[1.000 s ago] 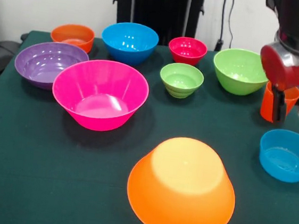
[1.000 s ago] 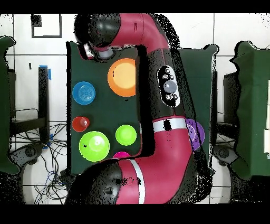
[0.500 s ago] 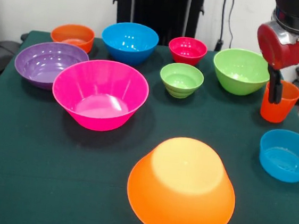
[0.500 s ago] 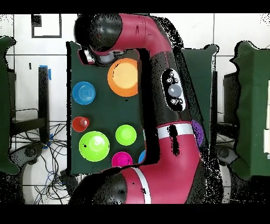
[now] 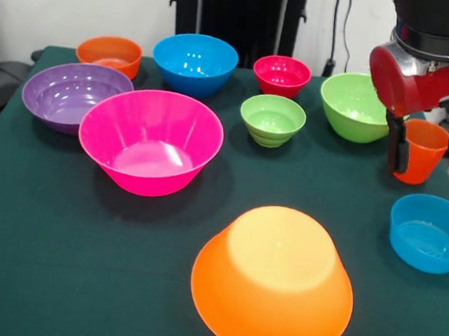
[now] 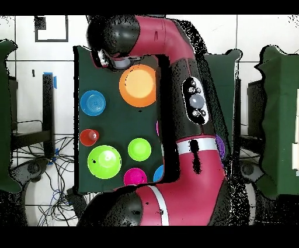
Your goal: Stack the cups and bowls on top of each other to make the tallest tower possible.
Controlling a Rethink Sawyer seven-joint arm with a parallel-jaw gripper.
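Observation:
The orange-red cup (image 5: 423, 153) stands upright at the table's right side, also seen as the cup (image 6: 89, 137) from above. My gripper (image 5: 397, 142) hangs from the red arm and covers the cup's left edge in the front view. From above, my gripper (image 6: 105, 58) is at the table corner, away from the cup, beside the large orange bowl (image 6: 138, 85). That large orange bowl (image 5: 273, 281) lies rim down, with nothing on it. The small blue bowl (image 5: 430, 232) sits between the cup and that corner.
Rim up on the green cloth are a pink bowl (image 5: 150, 140), a purple bowl (image 5: 75, 95), a large blue bowl (image 5: 195, 62), a small orange bowl (image 5: 110, 53), a red bowl (image 5: 282, 75), a small green bowl (image 5: 272, 118) and a large green bowl (image 5: 359, 106).
The arm head and gripper have shifted left in the front view, from in front of the cup's middle to its left edge. The cup and the bowls have not moved.

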